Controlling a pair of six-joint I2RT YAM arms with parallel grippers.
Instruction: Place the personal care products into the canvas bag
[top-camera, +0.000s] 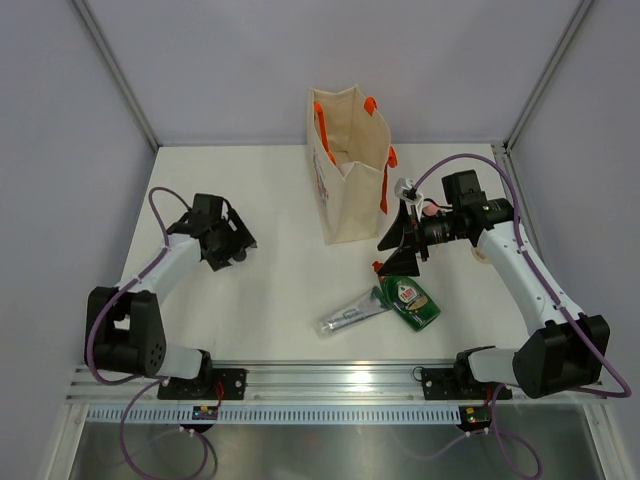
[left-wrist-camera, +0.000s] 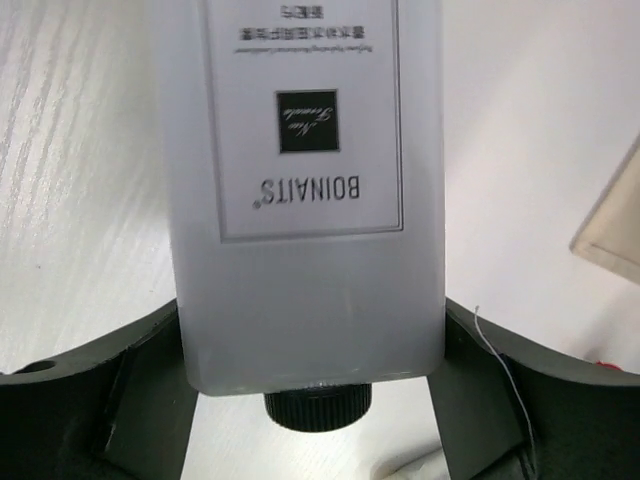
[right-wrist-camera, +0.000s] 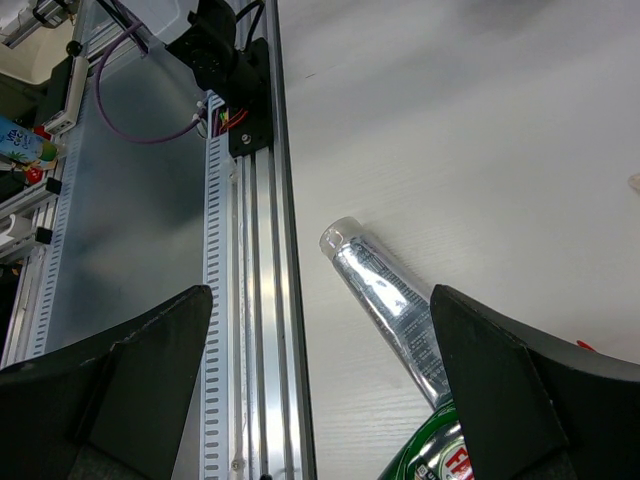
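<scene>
Bright, even light, soft shadows; the white bottle (left-wrist-camera: 310, 300) looks slightly blurred close-up.

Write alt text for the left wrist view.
A white bottle with a dark cap sits between the fingers of the left pincer over a white table, its label upside down. A beige bag corner shows at right.

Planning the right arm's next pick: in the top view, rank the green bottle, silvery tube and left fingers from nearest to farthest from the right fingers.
1. Green bottle, just below them in view.
2. Silvery tube, left of that bottle.
3. Left fingers, far over on the left.
</scene>
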